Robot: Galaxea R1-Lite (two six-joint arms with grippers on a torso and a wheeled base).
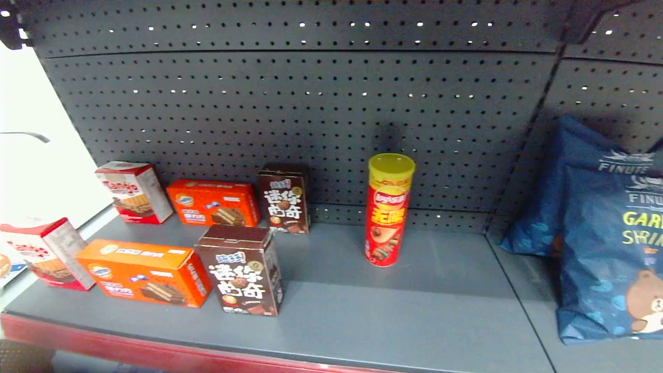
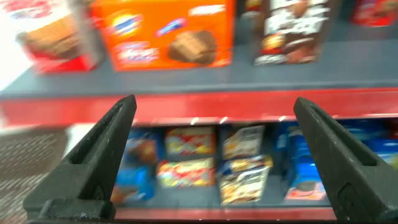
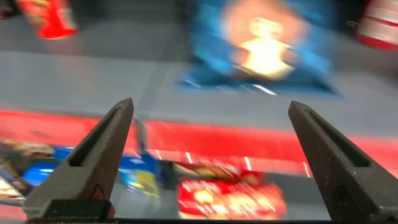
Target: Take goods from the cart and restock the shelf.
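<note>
Restocking stands, by judgement, at the fetch step: neither gripper carries goods, so the next move calls for turning to the cart, closing on one item and carrying it to a bare part of the shelf. Stock on the shelf runs, left to right: two wafer boxes, two orange boxes and two brown boxes, each pair set one near the front and one near the back panel. Next comes one upright can standing alone, then blue bags leaning in the next bay. The widest bare deck lies in front of and beside the can, so that is the likely drop zone. The left gripper faces the red lip below the orange and brown boxes. Its fingers are spread wide, holding nothing and touching nothing, and packets on the lower level show through the gap. The right gripper faces the same lip below the bags, fingers likewise spread wide, holding and touching nothing.
</note>
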